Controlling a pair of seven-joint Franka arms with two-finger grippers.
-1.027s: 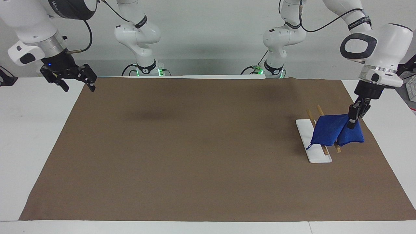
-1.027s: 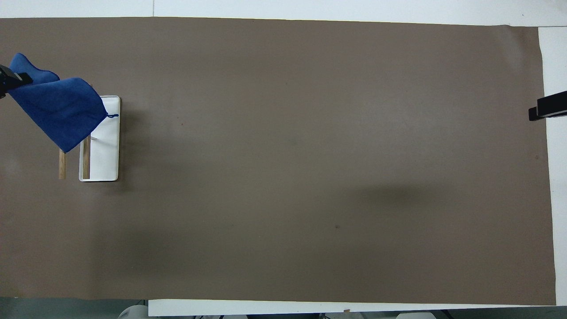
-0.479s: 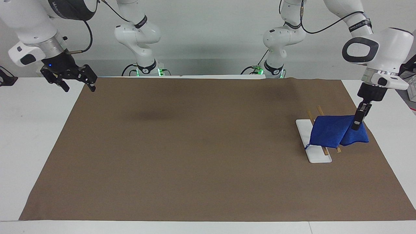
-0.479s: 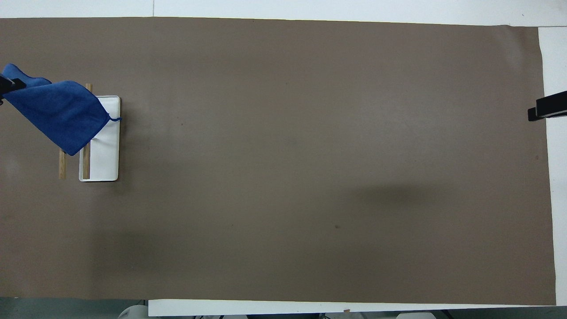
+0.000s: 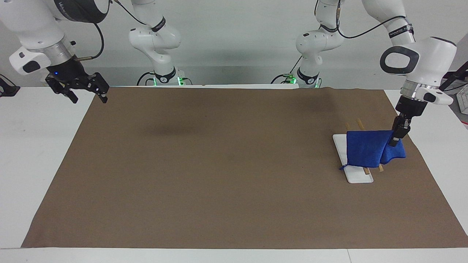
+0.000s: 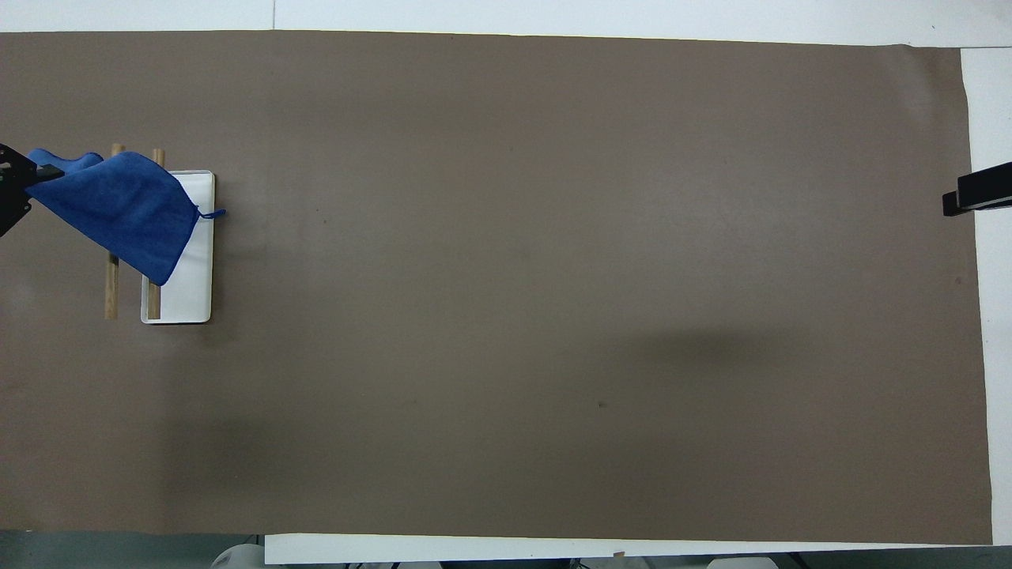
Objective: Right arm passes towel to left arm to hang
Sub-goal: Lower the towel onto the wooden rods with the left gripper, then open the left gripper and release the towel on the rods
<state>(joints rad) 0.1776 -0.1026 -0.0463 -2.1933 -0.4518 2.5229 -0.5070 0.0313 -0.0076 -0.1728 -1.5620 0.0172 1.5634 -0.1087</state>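
Note:
The royal-blue towel (image 5: 365, 148) hangs draped across the two wooden rods (image 5: 360, 123) of a small rack with a white base (image 5: 356, 174), at the left arm's end of the table. My left gripper (image 5: 396, 138) is shut on the towel's upper corner, just beside the rods. The towel's loop tag (image 5: 343, 167) dangles over the white base. In the overhead view the towel (image 6: 118, 207) covers the farther part of the rods (image 6: 111, 292), with the left gripper (image 6: 20, 180) at the frame's edge. My right gripper (image 5: 90, 98) is open and empty, waiting raised over the mat's corner at the right arm's end.
A brown mat (image 5: 226, 164) covers most of the white table (image 5: 33, 146). Only a part of the right gripper (image 6: 976, 194) shows in the overhead view. A dark object (image 5: 7, 89) sits at the table's edge near the right gripper.
My left gripper has moved the towel a little toward the table's middle and lowered it over the rods. The towel now hangs flatter. The right arm has not moved.

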